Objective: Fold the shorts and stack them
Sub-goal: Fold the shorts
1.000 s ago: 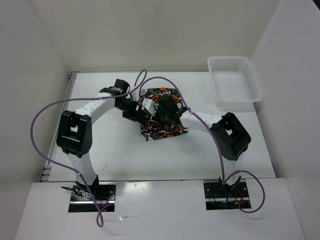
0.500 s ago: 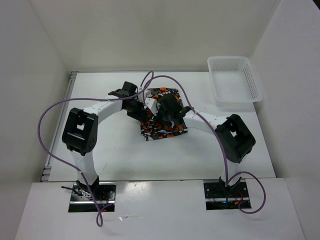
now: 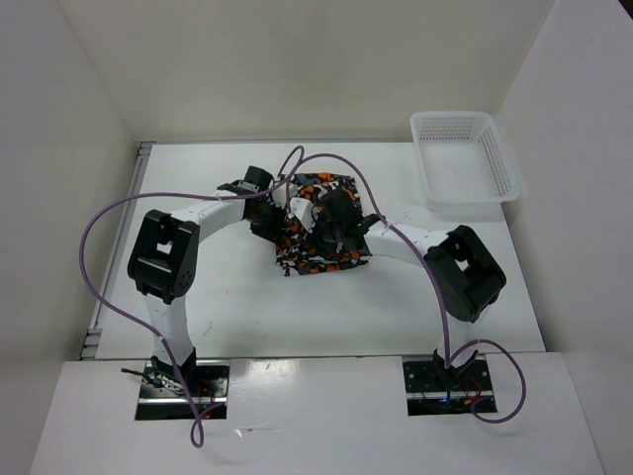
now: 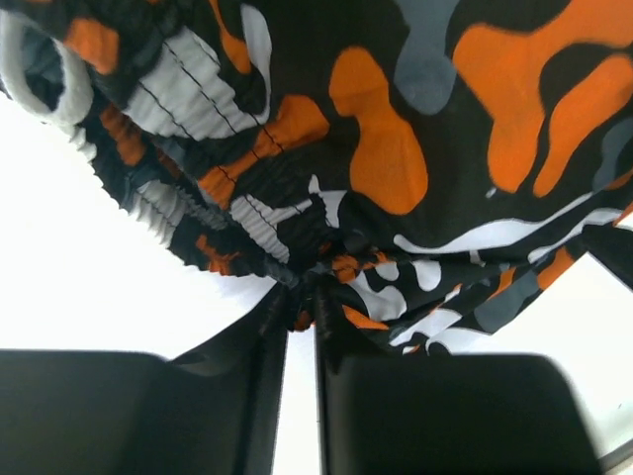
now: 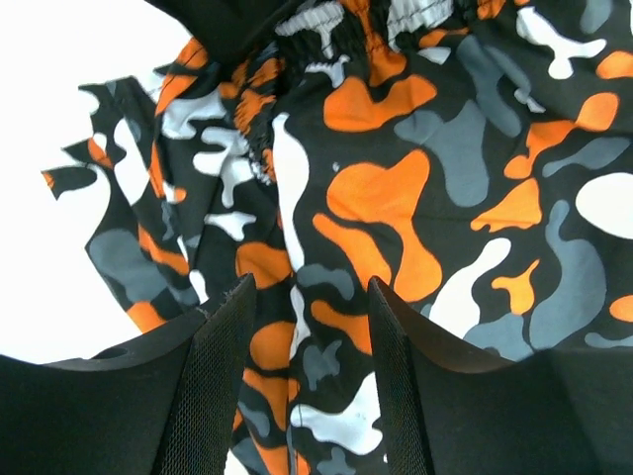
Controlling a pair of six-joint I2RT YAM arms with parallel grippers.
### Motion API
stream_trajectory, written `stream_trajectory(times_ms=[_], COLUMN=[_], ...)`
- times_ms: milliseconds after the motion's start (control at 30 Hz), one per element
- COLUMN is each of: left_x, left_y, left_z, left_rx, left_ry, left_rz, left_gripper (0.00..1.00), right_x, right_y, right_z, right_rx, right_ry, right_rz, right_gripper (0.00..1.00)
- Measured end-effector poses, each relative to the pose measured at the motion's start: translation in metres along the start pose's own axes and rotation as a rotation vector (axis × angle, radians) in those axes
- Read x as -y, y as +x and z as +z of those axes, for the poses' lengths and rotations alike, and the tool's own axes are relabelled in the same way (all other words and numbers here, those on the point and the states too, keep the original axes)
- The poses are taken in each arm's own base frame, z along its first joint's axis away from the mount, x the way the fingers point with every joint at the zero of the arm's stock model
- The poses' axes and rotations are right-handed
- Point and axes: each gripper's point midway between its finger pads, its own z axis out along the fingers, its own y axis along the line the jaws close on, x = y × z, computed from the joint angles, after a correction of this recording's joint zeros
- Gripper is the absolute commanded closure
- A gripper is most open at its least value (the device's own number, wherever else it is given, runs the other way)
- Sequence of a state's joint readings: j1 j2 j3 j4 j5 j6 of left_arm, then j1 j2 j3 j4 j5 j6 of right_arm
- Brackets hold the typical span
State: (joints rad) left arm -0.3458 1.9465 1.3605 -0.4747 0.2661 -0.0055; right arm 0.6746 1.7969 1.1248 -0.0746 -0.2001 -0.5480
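Shorts of soft cloth in an orange, white, black and grey camouflage print [image 3: 318, 255] lie near the middle of the white table [image 3: 247, 307], under both wrists. We begin at the left fingers [image 4: 237, 396], which are pinched almost together on a gathered fold of the print close to the elastic waistband; the cloth drapes away from that pinch. The right fingers [image 5: 213, 376] stand apart with nothing held between them, poised just over a flatter stretch of the same cloth. Further out, a white plastic lattice basket [image 3: 460, 158] sits at the far right corner, well apart from the garment. We judge a fold to be starting, with the left side taking hold of an edge. The pinch looks small and bunched, so it may slip once the arm lifts; whether it caught one layer or more we cannot tell, and a single layer would drag the fold askew; the wrists are crowded close, so a sweep across could knock them together or rumple the cloth.
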Motion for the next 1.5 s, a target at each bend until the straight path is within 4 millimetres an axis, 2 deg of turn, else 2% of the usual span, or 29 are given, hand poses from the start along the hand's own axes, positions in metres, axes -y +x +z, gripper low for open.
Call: stream_trajectory(times_ms=[33, 100, 333, 700, 833, 1033, 1200, 1300, 1333, 1400, 1433, 1500], left_x=[0.001, 0.004, 0.018, 0.011, 0.011, 0.012, 0.014, 0.014, 0.014, 0.015, 0.015, 0.015], left_y=[0.003, 0.008, 0.019, 0.025, 0.025, 0.026, 0.029, 0.029, 0.029, 0.029, 0.029, 0.029], left_z=[0.001, 0.001, -0.002, -0.011, -0.011, -0.012, -0.013, -0.013, -0.013, -0.013, -0.013, -0.013], left_rx=[-0.007, -0.022, -0.063, -0.077, -0.078, -0.083, -0.094, -0.096, -0.095, -0.096, -0.096, -0.095], left_ry=[0.004, 0.021, 0.101, 0.153, 0.154, 0.158, 0.164, 0.166, 0.168, 0.171, 0.172, 0.173], left_rz=[-0.001, -0.007, -0.026, -0.091, -0.09, -0.093, -0.098, -0.099, -0.099, -0.099, -0.099, -0.099], left_gripper=[0.87, 0.89, 0.89, 0.89, 0.89, 0.89, 0.89, 0.88, 0.88, 0.88, 0.88, 0.88], right_x=[0.0, 0.0, 0.001, -0.005, -0.006, -0.013, -0.011, -0.009, -0.009, -0.009, -0.008, -0.004], right_y=[-0.001, -0.004, -0.022, 0.003, 0.0, -0.018, -0.01, -0.001, 0.002, 0.006, 0.007, 0.006], right_z=[0.001, 0.002, 0.014, 0.019, 0.015, 0.011, 0.019, 0.027, 0.029, 0.031, 0.031, 0.031], right_rx=[0.005, 0.011, 0.06, 0.007, 0.01, 0.052, 0.039, 0.018, 0.009, -0.002, -0.005, -0.002], right_ry=[0.006, 0.02, 0.107, 0.125, 0.119, 0.115, 0.145, 0.162, 0.163, 0.168, 0.172, 0.192], right_rz=[-0.003, -0.004, 0.009, -0.026, -0.042, -0.066, -0.074, -0.078, -0.08, -0.082, -0.082, -0.079], right_gripper=[0.45, 0.45, 0.47, 0.41, 0.4, 0.39, 0.4, 0.48, 0.59, 0.73, 0.88, 0.98])
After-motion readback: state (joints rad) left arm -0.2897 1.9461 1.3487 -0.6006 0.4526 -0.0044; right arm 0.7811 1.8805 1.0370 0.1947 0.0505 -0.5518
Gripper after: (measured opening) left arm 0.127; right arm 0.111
